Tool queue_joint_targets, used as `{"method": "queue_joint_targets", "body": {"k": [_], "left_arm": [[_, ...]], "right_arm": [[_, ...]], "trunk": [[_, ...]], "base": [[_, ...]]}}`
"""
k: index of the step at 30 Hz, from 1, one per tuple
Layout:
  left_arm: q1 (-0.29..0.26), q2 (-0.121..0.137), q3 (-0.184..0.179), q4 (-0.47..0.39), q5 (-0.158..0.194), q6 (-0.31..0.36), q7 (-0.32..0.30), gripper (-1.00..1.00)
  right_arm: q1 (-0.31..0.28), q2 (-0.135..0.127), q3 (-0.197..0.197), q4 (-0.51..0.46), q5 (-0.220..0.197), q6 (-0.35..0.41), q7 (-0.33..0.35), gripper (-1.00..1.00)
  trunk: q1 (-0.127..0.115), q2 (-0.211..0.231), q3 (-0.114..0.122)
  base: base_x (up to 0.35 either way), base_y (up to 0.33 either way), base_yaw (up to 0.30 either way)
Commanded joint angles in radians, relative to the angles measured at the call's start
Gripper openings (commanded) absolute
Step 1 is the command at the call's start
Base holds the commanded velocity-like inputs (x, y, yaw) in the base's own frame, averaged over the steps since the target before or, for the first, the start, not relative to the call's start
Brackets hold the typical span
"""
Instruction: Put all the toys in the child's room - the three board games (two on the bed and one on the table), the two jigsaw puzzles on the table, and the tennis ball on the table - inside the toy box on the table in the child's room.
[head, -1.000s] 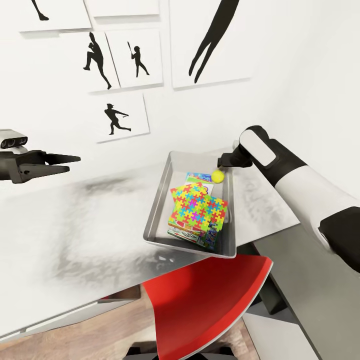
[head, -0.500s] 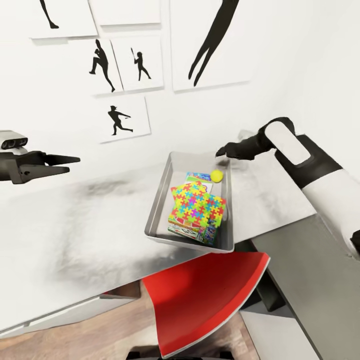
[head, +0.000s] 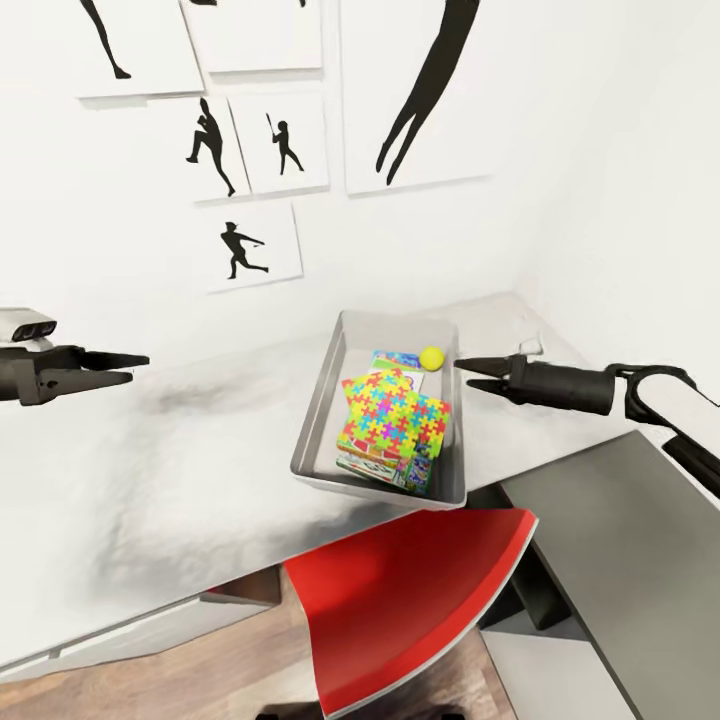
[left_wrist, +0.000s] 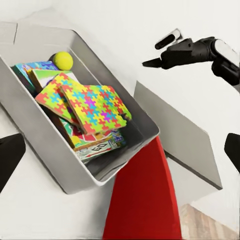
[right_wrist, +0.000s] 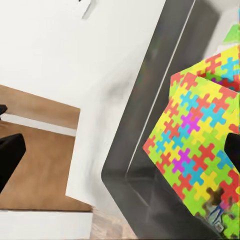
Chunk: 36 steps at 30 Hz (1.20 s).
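The light grey toy box (head: 318, 400) sits on the marbled table (head: 150, 480) near its right end. Inside it, two bright jigsaw puzzles (head: 395, 412) lie slanted on a stack of board games (head: 398, 358). The yellow tennis ball (head: 432, 356) rests at the far end of the box. My right gripper (head: 465, 372) hovers open just right of the box, level with the ball and pointing at it, holding nothing. My left gripper (head: 138, 367) is open and empty over the table, far left of the box. The left wrist view takes in the toy box (left_wrist: 45, 145), the ball (left_wrist: 63, 60), the puzzles (left_wrist: 87, 105) and the right gripper (left_wrist: 157, 51).
A red chair (head: 400, 590) is tucked under the table below the box. A lower grey surface (head: 600, 530) stands to the right of the table. Black silhouette pictures (head: 245, 250) hang on the white wall behind. Wood floor (right_wrist: 40, 165) appears past the table edge.
My right gripper has drawn back from over the ball and dropped to the box's right side; the ball stays in the box. The head view has shifted slightly. The left gripper has hardly moved.
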Motion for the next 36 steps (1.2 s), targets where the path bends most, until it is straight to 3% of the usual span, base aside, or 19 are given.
{"method": "queue_joint_targets", "body": {"k": [1, 4, 6, 9, 11, 12, 13, 14, 16, 17, 19, 21, 25, 36], "left_arm": [[0.014, 0.003, 0.007, 0.001, 0.000, 0.011, -0.004, 1.00], [0.080, 0.011, 0.059, 0.006, 0.001, 0.011, -0.004, 1.00], [0.152, 0.015, 0.132, 0.015, 0.004, 0.011, -0.004, 1.00], [0.234, 0.016, 0.206, 0.023, 0.022, 0.011, -0.004, 1.00], [0.319, 0.014, 0.257, 0.026, 0.096, 0.011, -0.004, 1.00], [0.342, 0.014, 0.266, 0.026, 0.124, 0.011, -0.004, 1.00], [0.387, 0.015, 0.279, 0.027, 0.183, 0.011, -0.004, 1.00], [0.410, 0.015, 0.284, 0.027, 0.213, 0.011, -0.004, 1.00], [0.506, 0.016, 0.300, 0.027, 0.318, 0.011, -0.004, 1.00], [0.528, 0.016, 0.307, 0.026, 0.339, 0.011, -0.004, 1.00], [0.603, 0.015, 0.360, 0.024, 0.396, 0.011, -0.004, 1.00], [0.655, 0.009, 0.406, 0.023, 0.416, 0.011, -0.004, 1.00], [0.747, -0.019, 0.463, 0.013, 0.432, 0.009, -0.004, 1.00], [0.778, -0.036, 0.494, -0.001, 0.436, 0.003, -0.004, 1.00]], "right_arm": [[0.027, -0.008, 0.003, -0.004, 0.002, -0.022, 0.044, 1.00], [0.149, -0.022, 0.002, -0.014, 0.009, -0.098, 0.202, 1.00], [0.256, -0.032, 0.001, -0.019, 0.024, -0.169, 0.344, 1.00], [0.347, -0.036, 0.001, -0.021, 0.064, -0.250, 0.471, 1.00], [0.425, -0.037, 0.002, -0.030, 0.117, -0.335, 0.598, 1.00], [0.443, -0.038, 0.002, -0.036, 0.129, -0.356, 0.629, 1.00], [0.477, -0.038, 0.002, -0.051, 0.148, -0.398, 0.690, 1.00], [0.493, -0.038, 0.002, -0.058, 0.156, -0.418, 0.718, 1.00], [0.554, -0.038, 0.002, -0.081, 0.174, -0.500, 0.806, 1.00], [0.570, -0.039, 0.002, -0.086, 0.176, -0.519, 0.821, 1.00], [0.628, -0.039, 0.002, -0.102, 0.182, -0.583, 0.862, 1.00], [0.657, -0.039, 0.001, -0.111, 0.184, -0.614, 0.882, 1.00], [0.683, -0.037, 0.002, -0.118, 0.186, -0.666, 0.928, 1.00], [0.690, -0.039, 0.001, -0.117, 0.184, -0.786, 1.051, 1.00]], "trunk": [[0.001, -0.002, 0.000], [0.001, -0.002, 0.005], [0.001, -0.002, 0.009], [0.001, -0.002, 0.014], [0.001, -0.002, 0.017], [0.001, -0.002, 0.019], [0.001, -0.002, 0.020], [0.001, -0.002, 0.022], [0.001, -0.002, 0.025], [0.001, -0.002, 0.027], [0.001, -0.002, 0.030], [0.001, -0.002, 0.034], [0.001, -0.002, 0.040], [0.001, -0.002, 0.055]], "base": [[0.000, 0.000, 0.000], [0.000, 0.000, 0.000], [0.000, 0.000, 0.000], [0.000, 0.000, 0.000], [0.000, 0.000, 0.000], [0.000, 0.000, 0.000], [0.000, 0.000, 0.000], [0.000, 0.000, 0.000], [0.000, 0.000, 0.000], [0.000, 0.000, 0.000], [0.000, 0.000, 0.000], [0.000, 0.000, 0.000], [0.000, 0.000, 0.000], [0.000, 0.000, 0.000]]}}
